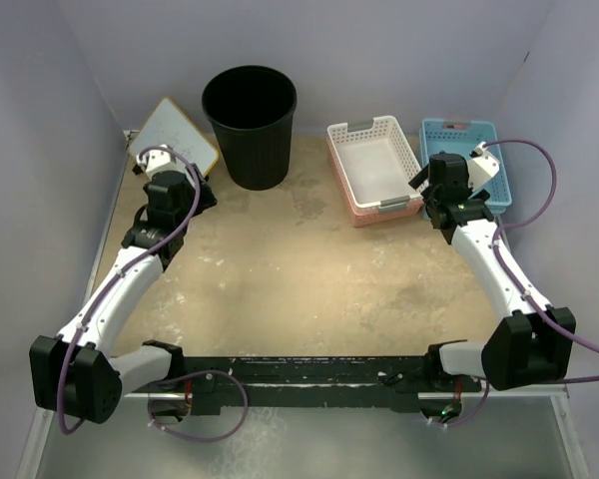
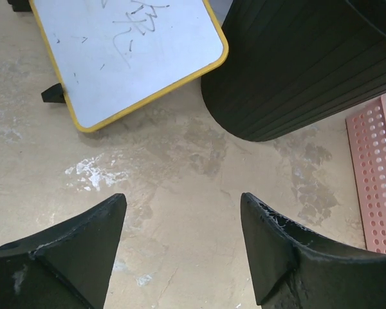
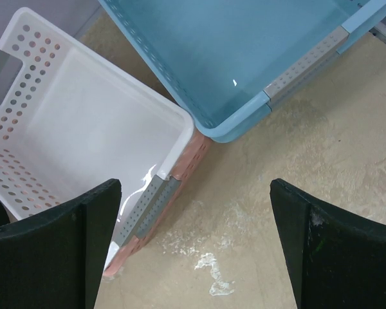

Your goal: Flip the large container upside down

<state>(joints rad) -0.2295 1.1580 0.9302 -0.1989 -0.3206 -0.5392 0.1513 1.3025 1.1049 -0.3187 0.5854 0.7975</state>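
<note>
The large container, a tall round black ribbed bin, stands upright at the back of the table, left of centre, with its mouth facing up. Its ribbed wall and base show in the left wrist view at upper right. My left gripper is open and empty, high over bare tabletop to the bin's front left, apart from it. My right gripper is open and empty, far right of the bin, over the table between two baskets.
A yellow-rimmed whiteboard lies left of the bin. A white basket nested in a pink one stands right of the bin. A light-blue basket is at the far right. Walls enclose the table.
</note>
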